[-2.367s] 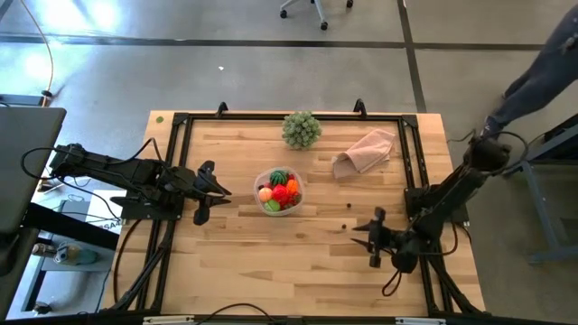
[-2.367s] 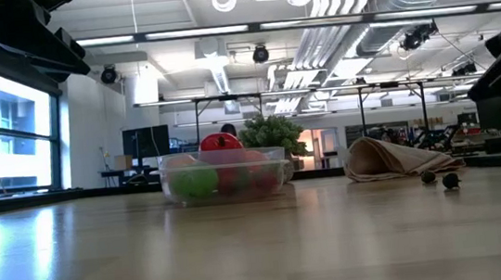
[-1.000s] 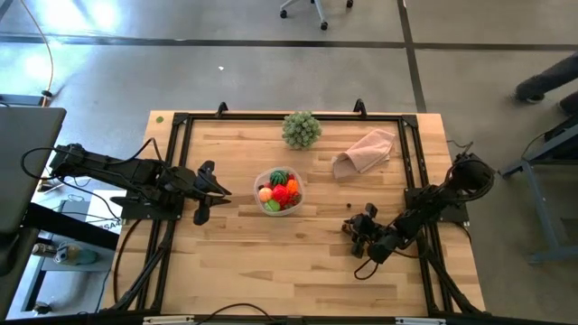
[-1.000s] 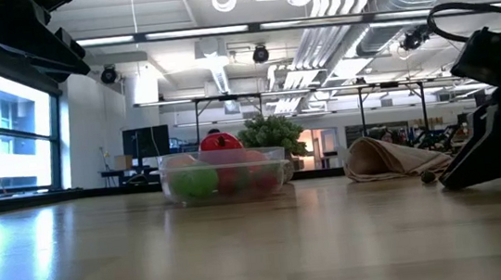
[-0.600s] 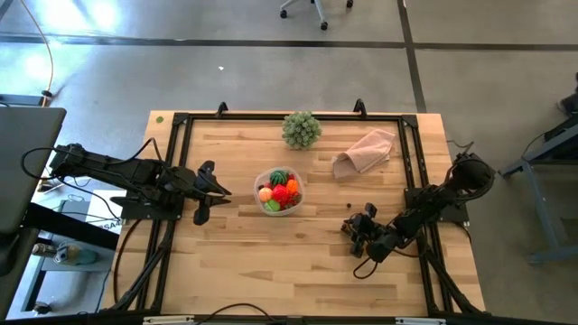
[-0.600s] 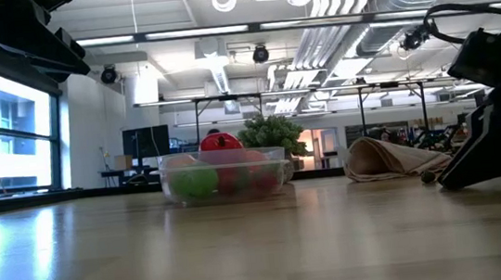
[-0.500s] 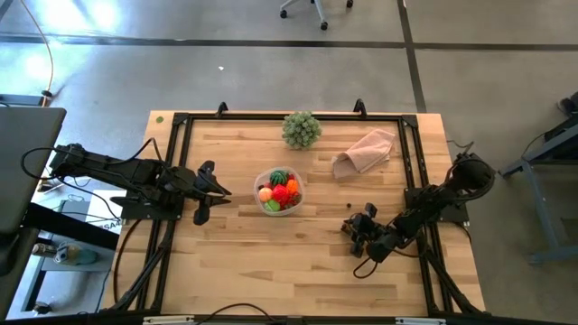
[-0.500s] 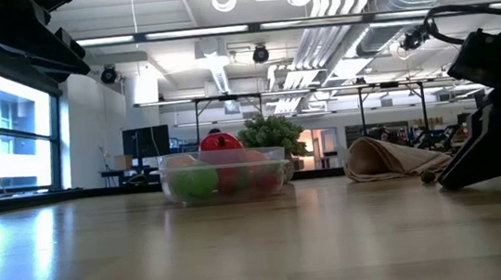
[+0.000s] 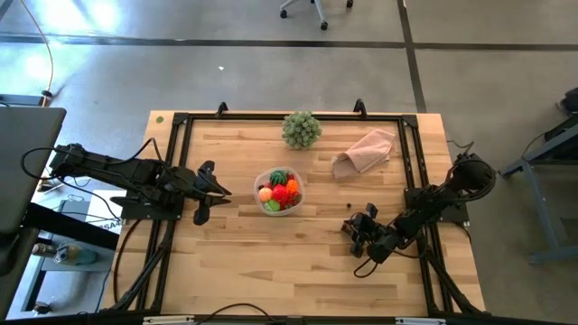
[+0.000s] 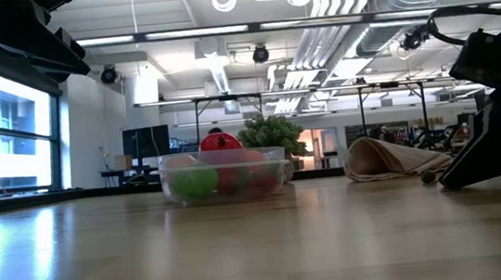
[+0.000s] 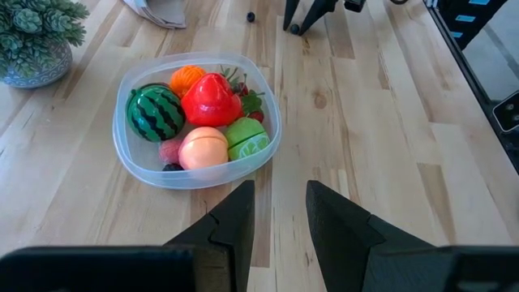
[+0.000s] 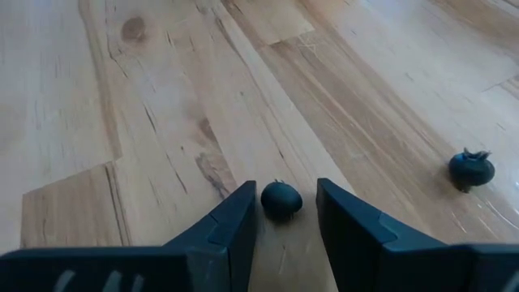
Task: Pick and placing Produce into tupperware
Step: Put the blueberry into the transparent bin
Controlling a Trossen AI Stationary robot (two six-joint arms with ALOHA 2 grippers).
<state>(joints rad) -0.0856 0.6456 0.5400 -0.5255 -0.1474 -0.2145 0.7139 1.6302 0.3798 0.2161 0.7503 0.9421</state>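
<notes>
Bench [image 9: 235, 262]: light wood, framed by dark rails.
Tupperware [image 9: 279, 190]: clear, at mid-bench; it sat well apart from both arms.
Produce [image 11: 203, 113]: inside the tupperware; a striped green melon [image 11: 156, 113], a red piece [image 11: 212, 99], an orange piece [image 11: 187, 78], a peach piece [image 11: 203, 148] and a lime-green piece [image 11: 246, 139] lay packed together.
Berry [image 12: 280, 199]: small and dark, on bare wood right of mid-bench, between the right fingers.
Second berry [image 12: 471, 170]: dark, with a small crown, on the wood near the first.
Right end effector [image 12: 280, 212]: low at the bench surface right of mid-bench; fingers stood either side of the berry with narrow gaps, not yet clamped on it.
Left end effector [image 11: 280, 223]: near the left edge, aimed at the tupperware; fingers parted by a narrow gap, holding nothing.
Plant [image 9: 301, 129]: leafy green ball at the far edge.
Cloth [image 9: 365, 151]: pinkish-beige, crumpled, toward the far right corner.
</notes>
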